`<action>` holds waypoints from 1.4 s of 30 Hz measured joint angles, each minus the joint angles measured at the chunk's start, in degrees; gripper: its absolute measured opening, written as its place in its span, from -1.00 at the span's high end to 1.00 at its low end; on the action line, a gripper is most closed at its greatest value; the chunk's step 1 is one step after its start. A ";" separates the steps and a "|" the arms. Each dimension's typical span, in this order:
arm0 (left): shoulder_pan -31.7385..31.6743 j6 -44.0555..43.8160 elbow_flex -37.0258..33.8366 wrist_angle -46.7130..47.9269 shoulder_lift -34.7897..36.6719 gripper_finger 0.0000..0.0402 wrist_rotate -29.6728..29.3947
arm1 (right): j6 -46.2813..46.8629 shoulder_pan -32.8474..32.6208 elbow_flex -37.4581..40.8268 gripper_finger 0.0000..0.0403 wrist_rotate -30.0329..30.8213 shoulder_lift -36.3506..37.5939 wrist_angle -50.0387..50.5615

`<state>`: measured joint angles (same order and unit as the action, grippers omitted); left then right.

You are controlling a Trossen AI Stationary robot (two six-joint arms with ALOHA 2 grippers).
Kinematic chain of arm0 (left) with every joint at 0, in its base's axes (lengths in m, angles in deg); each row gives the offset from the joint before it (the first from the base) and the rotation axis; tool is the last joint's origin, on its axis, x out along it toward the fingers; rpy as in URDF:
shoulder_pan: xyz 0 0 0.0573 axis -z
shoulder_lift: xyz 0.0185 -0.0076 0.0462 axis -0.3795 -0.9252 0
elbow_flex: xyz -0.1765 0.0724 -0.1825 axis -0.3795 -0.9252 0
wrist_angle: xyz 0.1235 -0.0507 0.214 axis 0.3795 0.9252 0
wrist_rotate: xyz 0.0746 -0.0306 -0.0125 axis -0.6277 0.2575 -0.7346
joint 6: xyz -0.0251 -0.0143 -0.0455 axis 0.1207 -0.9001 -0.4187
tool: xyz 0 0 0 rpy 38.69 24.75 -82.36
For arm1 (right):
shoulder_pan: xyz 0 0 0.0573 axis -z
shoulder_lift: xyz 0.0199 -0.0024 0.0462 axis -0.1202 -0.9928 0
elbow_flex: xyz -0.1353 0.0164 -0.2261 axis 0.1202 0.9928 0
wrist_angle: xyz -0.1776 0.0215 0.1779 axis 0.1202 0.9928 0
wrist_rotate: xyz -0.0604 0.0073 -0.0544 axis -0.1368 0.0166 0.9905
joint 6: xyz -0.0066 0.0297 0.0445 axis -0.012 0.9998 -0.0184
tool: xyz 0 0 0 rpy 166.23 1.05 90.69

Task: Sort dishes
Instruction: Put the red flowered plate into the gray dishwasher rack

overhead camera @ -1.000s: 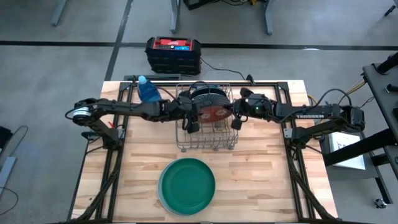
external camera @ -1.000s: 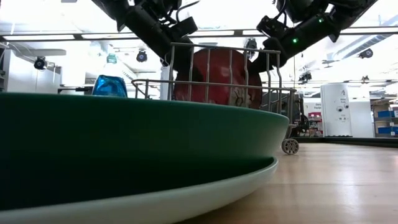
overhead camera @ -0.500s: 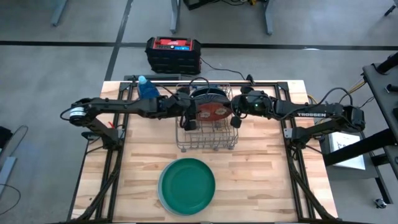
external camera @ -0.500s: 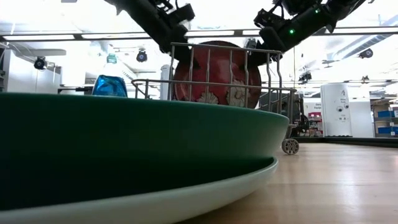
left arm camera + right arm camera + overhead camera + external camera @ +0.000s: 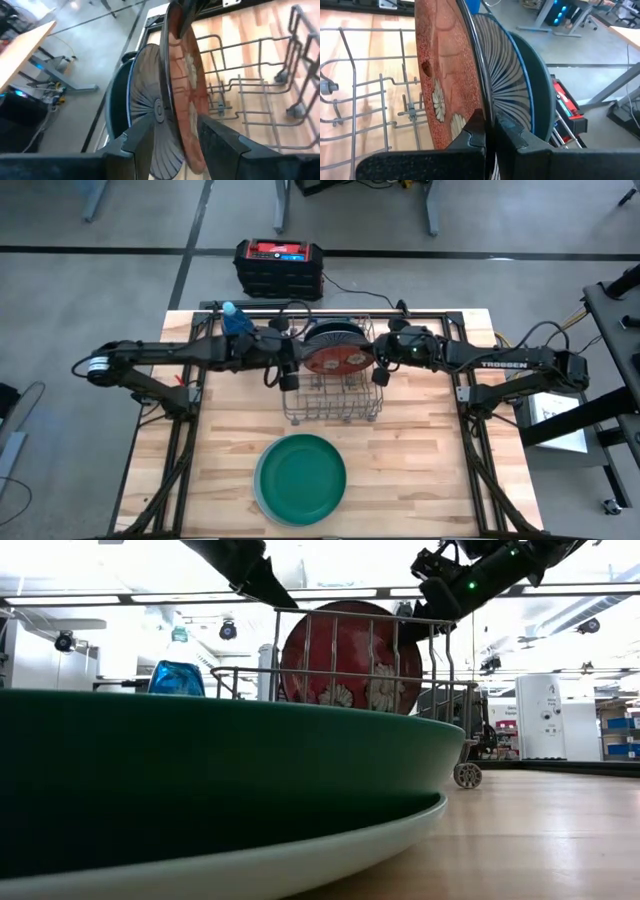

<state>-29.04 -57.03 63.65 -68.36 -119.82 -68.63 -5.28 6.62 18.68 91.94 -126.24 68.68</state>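
Observation:
A red plate [image 5: 338,358] with pale flower marks stands on edge in the wire rack [image 5: 330,408], in front of a striped plate [image 5: 502,65] and a dark teal plate [image 5: 540,100]. My right gripper [image 5: 374,363] is shut on the red plate's right rim. My left gripper [image 5: 296,367] is open. Its tips stand on either side of the plate's upper left rim [image 5: 172,107]. A dark teal plate [image 5: 300,475] lies on a larger pale green one [image 5: 330,850] near the table's front edge. My right gripper pinches the red plate's right rim [image 5: 481,107] between its two fingers, coming level from the table's right. The plate stands upright on edge, its flowered face toward the near side and its lower part still inside the rack. My left gripper: I cannot tell whether its fingers [image 5: 142,140] touch the rim.
A blue bottle [image 5: 237,325] stands left of the rack at the back. The rack's upright wires [image 5: 275,650] rise around the plates. A red and black box [image 5: 280,267] sits on the floor behind the table. Bare wood lies on either side of the stacked plates.
The red plate has risen a little in the rack with my right gripper. My left gripper has gone up and toward the table's left edge, uncovering the plate's left part and ending at its rim.

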 joint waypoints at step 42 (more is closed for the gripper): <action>6.57 -2.31 -13.07 -6.92 16.10 0.31 -9.92 | 0.84 -5.05 0.11 1.00 6.50 1.28 2.31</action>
<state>-22.47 -59.34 50.57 -75.28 -103.72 -78.55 -4.44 1.57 18.79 98.44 -124.96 70.99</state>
